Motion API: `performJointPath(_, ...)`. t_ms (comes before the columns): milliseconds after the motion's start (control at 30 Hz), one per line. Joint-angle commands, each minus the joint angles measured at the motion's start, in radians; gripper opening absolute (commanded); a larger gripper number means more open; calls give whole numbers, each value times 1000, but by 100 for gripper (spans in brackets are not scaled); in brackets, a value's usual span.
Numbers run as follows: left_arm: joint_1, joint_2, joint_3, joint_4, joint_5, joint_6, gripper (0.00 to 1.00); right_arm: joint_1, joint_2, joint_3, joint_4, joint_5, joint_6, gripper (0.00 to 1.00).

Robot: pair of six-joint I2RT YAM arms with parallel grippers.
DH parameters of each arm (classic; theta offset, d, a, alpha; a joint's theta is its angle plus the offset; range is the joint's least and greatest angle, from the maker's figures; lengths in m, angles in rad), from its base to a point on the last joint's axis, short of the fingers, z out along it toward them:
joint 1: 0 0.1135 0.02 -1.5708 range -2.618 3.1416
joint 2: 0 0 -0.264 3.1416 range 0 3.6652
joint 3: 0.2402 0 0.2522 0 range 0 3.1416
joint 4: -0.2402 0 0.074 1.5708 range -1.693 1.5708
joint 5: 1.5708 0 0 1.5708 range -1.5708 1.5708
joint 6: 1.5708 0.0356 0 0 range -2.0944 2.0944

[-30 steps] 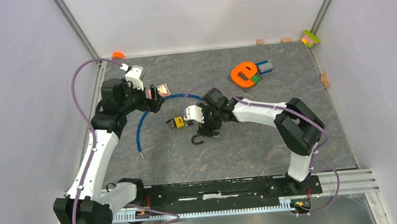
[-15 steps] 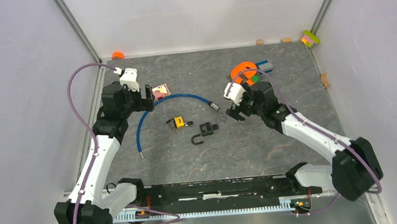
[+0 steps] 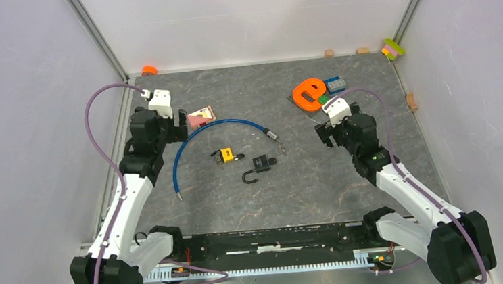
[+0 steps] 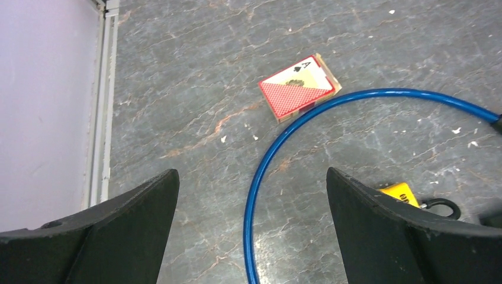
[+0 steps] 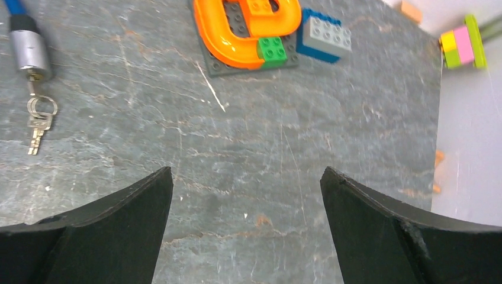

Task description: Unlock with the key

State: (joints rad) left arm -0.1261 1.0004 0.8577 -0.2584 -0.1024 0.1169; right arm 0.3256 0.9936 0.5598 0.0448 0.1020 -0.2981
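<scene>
I have the grey stone-look table [image 3: 267, 202] in view with both arms pulled back from the middle. The left arm [image 3: 127, 192] runs up the left side and the right arm [image 3: 401, 184] up the right. The left gripper [image 4: 251, 173] hangs over the far-left part of the table with its fingers spread wide and nothing between them. The right gripper [image 5: 245, 171] hangs over the right part, also spread wide and empty. The blue cable [image 3: 227, 122] lies in a big arc from near-left round to centre, and it ends in a silver lock barrel [image 5: 31, 56]. The orange brick build [image 5: 248, 29] sits far right of centre, with a blue-grey brick [image 5: 324, 36] touching its right side. The card box [image 4: 299, 89] is just outside the cable's arc on the far-left. The black padlock [image 3: 261, 162] lies mid-table, inside the arc and well apart from both grippers, its shackle [image 3: 250, 177] swung open toward the near-left. The yellow padlock [image 3: 223, 156] is just to its left; I can't tell whether that one is locked. The keys [image 5: 38, 121] sit on a ring at the barrel's near end, and one looks stuck in the barrel. There is a pink-yellow-green block [image 3: 392, 48] in the far-right corner and an orange cap [image 3: 149, 70] in the far-left corner. Small tan blocks [image 3: 328, 53] lie along the far edge.
</scene>
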Motion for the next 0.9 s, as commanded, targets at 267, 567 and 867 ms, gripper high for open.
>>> performJointPath(267, 6, -194, -146, 125, 12, -49, 100, -46, -118, 9, 12, 106, 39, 98)
performJointPath(567, 6, -241, -130, 61, 51, -45, 100, -47, -179, -29, 32, 74, -22, 98)
performJointPath(867, 6, -245, -129, 4, 262, -45, 100, -46, -206, -35, 23, 7, -18, 98)
